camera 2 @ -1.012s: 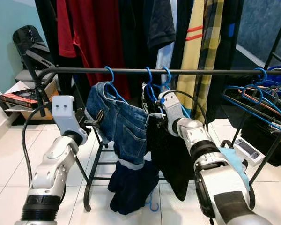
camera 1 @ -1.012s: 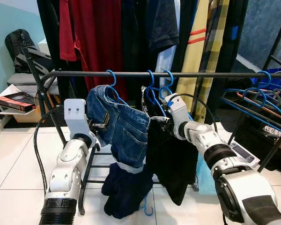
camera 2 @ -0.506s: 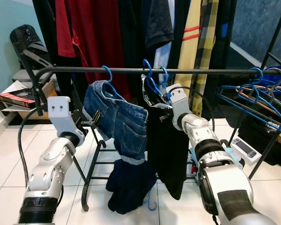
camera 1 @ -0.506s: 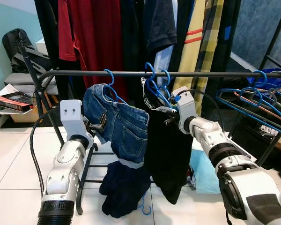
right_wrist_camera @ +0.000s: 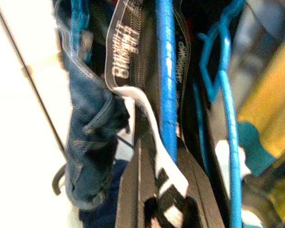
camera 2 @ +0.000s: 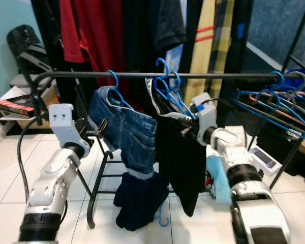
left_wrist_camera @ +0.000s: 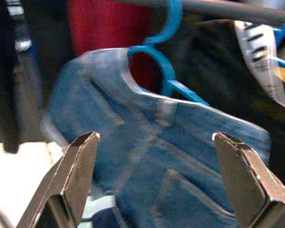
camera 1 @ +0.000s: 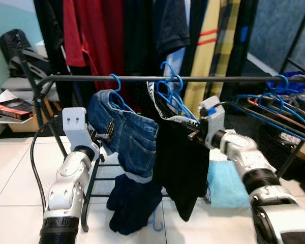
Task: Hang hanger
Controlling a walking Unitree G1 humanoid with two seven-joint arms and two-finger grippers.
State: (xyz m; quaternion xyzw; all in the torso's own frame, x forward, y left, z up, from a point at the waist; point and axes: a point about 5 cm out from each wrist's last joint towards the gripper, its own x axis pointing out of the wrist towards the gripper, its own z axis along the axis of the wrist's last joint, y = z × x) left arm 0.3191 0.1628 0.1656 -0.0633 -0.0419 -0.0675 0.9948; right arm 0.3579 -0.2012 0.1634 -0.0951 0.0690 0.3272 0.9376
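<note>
The hanger (camera 1: 175, 99) is smooth blue plastic, hooked over a matt dark metal rail (camera 1: 142, 79). Faded, coarse denim shorts (camera 1: 129, 134) hang beside soft black cloth (camera 1: 183, 162), above glossy pale floor tiles (camera 1: 15, 178).

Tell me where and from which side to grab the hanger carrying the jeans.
Grip the blue hanger at its neck, just under the hook, where bare plastic stands clear above the jeans. Come in level from the robot's left, as the open left gripper already faces it. The hook sits over the rail, and denim covers the arms below, so the neck looks like the cleanest hold.
</note>
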